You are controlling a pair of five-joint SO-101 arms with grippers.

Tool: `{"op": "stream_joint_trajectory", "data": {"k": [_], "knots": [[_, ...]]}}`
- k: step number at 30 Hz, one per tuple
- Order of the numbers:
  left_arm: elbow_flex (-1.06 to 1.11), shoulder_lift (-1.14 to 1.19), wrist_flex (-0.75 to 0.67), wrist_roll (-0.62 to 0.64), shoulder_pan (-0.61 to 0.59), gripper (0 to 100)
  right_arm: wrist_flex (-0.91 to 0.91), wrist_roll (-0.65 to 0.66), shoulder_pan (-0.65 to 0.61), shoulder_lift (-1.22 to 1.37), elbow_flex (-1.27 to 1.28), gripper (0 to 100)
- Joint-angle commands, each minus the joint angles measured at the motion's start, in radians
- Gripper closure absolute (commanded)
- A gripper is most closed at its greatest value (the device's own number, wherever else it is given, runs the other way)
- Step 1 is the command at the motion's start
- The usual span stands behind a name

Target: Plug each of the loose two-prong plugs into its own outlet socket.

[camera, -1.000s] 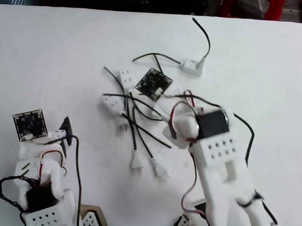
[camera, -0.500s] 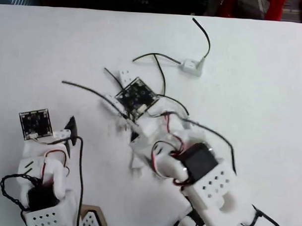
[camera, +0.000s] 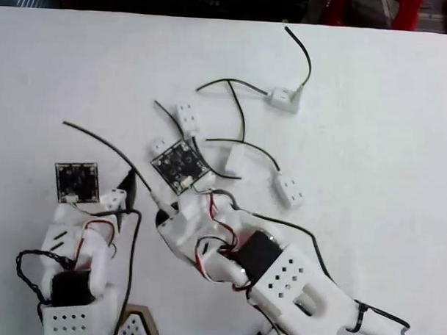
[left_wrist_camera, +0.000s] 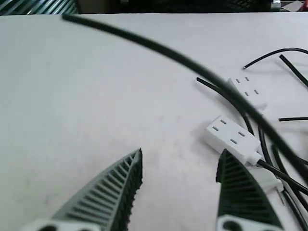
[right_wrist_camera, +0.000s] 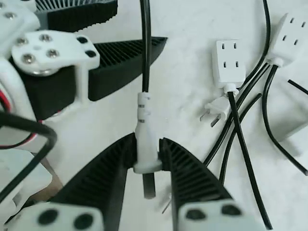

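White two-prong plug [right_wrist_camera: 143, 134] sits pinched in the right gripper [right_wrist_camera: 147, 144], which has swung over from the loose cords [camera: 242, 118] to just beside the left gripper [left_wrist_camera: 182, 159], whose jaws stand wide and empty. I judge the plug freed for a handover or alignment, with one other already seated. Beyond, outlet sockets [camera: 187, 116] lie scattered on the pale table [camera: 386, 144], with a dark room behind.
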Motion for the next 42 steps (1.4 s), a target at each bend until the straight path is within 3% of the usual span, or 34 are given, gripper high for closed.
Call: {"op": "stream_joint_trajectory", "data": {"k": [1, 10, 19, 30, 35, 42], "knots": [[-0.029, -0.012, -0.021, 0.002, 0.074, 75, -0.042, -0.012, -0.022, -0.016, 0.02, 98.1], [-0.155, -0.012, 0.074, 0.002, 0.255, 75, -0.114, -0.014, -0.033, -0.025, 0.112, 98.1], [-0.222, -0.012, 0.204, 0.0, 0.344, 75, -0.114, -0.014, 0.007, -0.025, 0.129, 98.1], [-0.19, -0.01, 0.199, -0.058, 0.308, 75, -0.113, -0.014, 0.024, -0.025, 0.141, 98.1], [-0.19, -0.007, 0.199, -0.064, 0.196, 75, -0.147, -0.014, 0.148, -0.025, 0.135, 98.1], [-0.196, -0.005, 0.206, -0.118, 0.139, 71, -0.283, -0.087, 0.354, -0.015, 0.141, 98.1]]}}
